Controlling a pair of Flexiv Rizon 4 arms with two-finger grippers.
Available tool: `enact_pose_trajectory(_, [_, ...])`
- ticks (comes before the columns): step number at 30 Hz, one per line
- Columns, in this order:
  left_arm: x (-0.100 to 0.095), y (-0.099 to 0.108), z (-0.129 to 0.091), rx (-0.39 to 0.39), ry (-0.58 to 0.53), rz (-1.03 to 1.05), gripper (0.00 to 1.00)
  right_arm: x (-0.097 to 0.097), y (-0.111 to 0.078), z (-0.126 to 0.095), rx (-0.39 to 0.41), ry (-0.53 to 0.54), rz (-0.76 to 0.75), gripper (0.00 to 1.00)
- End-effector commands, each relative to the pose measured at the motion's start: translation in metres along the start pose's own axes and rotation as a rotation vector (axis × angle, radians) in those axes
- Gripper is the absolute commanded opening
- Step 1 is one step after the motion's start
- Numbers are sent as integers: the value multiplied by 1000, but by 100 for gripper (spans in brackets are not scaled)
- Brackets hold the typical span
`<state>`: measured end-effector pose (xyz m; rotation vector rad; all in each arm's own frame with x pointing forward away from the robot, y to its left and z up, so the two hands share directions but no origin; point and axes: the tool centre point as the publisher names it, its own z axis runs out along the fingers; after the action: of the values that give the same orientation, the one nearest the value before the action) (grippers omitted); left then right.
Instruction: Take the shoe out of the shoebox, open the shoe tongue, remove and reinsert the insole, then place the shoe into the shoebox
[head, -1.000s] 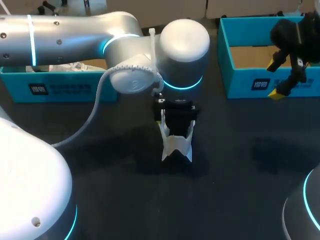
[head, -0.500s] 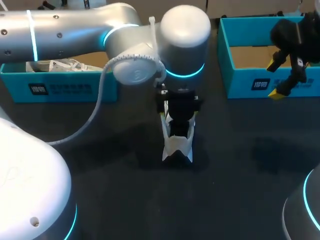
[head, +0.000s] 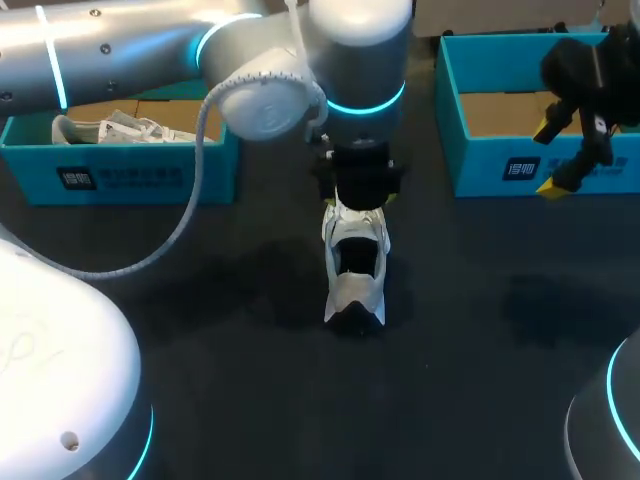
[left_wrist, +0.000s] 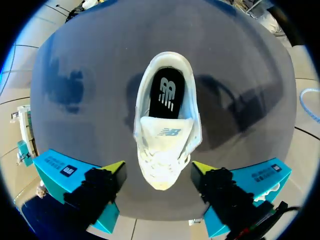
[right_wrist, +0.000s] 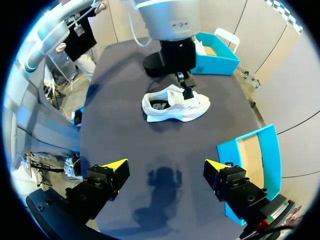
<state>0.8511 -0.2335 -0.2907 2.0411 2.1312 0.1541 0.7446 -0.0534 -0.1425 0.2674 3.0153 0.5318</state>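
Left shoebox (head: 130, 178) holds a second shoe (head: 110, 128). Left jaws spread, either side of the toe of the white shoe (head: 356, 275), upright on the dark surface (head: 250, 400), black insole (left_wrist: 167, 92) inside. Right jaws spread by the right shoebox (head: 490, 165)

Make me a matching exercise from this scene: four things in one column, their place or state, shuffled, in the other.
1 shoe
2 left shoebox
3 right shoebox
4 right gripper

A open, yellow tips apart
B brown floor showing
C under the left gripper
D holds another white shoe

Pairs: 1-C, 2-D, 3-B, 4-A
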Motion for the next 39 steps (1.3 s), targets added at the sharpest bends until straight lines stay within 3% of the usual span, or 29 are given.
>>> enact_pose_trajectory(1, [-3, 9, 0, 19, 5, 8, 35, -1, 1, 1, 3, 2, 1, 100])
enact_pose_trajectory(2, [-3, 9, 0, 19, 4, 9, 29, -1, 1, 1, 3, 2, 1, 100])
enact_pose_trajectory(6, [-2, 6, 5, 24, 11, 19, 31, -1, 1, 1, 3, 2, 1, 100])
enact_pose_trajectory(9, [1, 4, 10, 32, 15, 20, 26, -1, 1, 1, 3, 2, 1, 100])
enact_pose_trajectory(14, [6, -8, 18, 54, 27, 28, 35, -1, 1, 1, 3, 2, 1, 100])
enact_pose_trajectory(25, [16, -34, 43, 108, 60, 42, 34, -1, 1, 1, 3, 2, 1, 100])
enact_pose_trajectory(34, [14, -30, 28, 90, 27, 17, 38, -1, 1, 1, 3, 2, 1, 100])
enact_pose_trajectory(39, [10, -29, 31, 90, 12, -4, 37, -1, 1, 1, 3, 2, 1, 100])
